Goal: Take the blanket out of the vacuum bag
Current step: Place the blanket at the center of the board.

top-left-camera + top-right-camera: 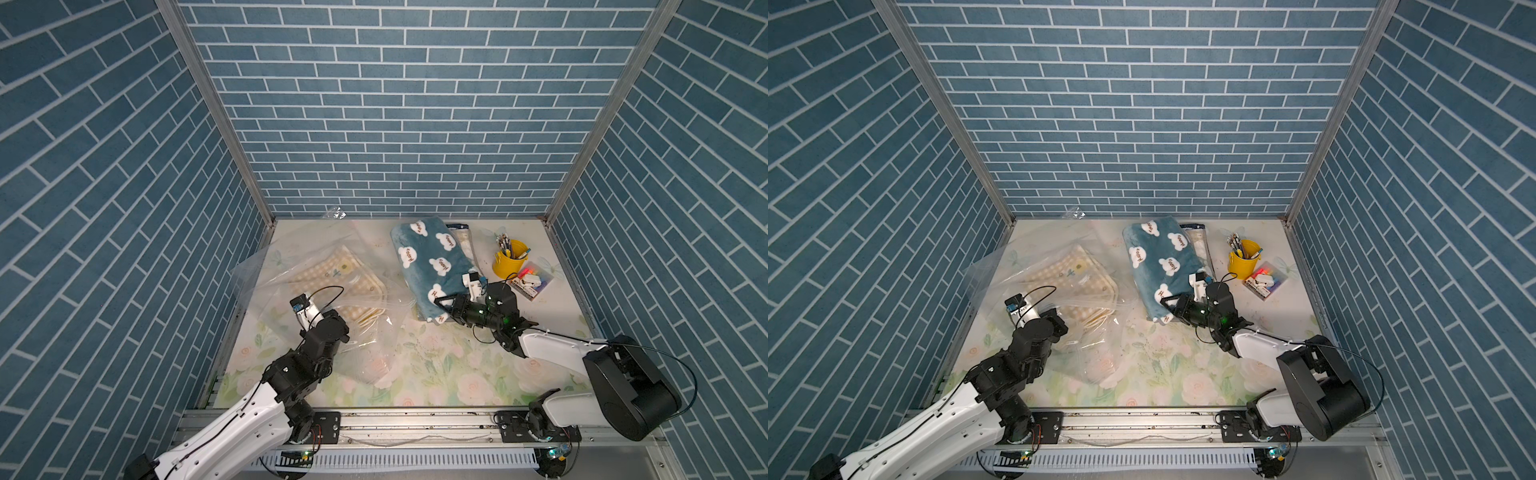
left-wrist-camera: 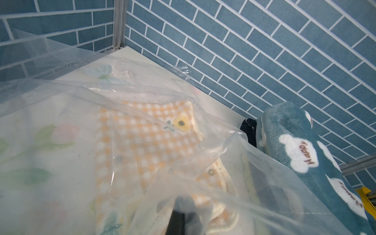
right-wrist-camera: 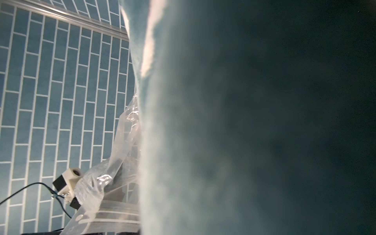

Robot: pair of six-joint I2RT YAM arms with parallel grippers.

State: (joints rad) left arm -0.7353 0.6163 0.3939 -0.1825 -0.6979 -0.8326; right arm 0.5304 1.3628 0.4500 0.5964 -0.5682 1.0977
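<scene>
Right side first: the right pincer (image 1: 445,305) is down at the near corner of the teal blanket (image 1: 432,257), jaws standing apart, released, fingertips on the fleece. That bear-print teal blanket lies folded on the worktop (image 1: 436,365), clear of the plastic, running from the pincer toward the back wall. From the right wrist view the fleece (image 3: 244,122) is so close that it blocks most of the view.

Over on the left, the vacuum bag (image 1: 266,270) sprawls crinkled across the left half of the worktop, one corner poking up against the back wall. Inside it sits a checked blanket (image 1: 332,270), yellow and white, folded. The left pincer (image 2: 181,213) is clenched, and it looks pinched on the bag's film, which is bunched up and draped right over it. In the left wrist view you see the checked blanket (image 2: 146,138) only through that plastic (image 2: 61,61).

The bag's near-right edge comes just beside the teal blanket, so the plastic sits between the two arms.

Around them: a flat dark-edged packet (image 1: 459,232) tucked partly under the teal blanket's far side, a yellow cup of pens (image 1: 509,266) to the right, and a clear box of stationery (image 1: 532,282) just beside that, near the right arm's wrist.
</scene>
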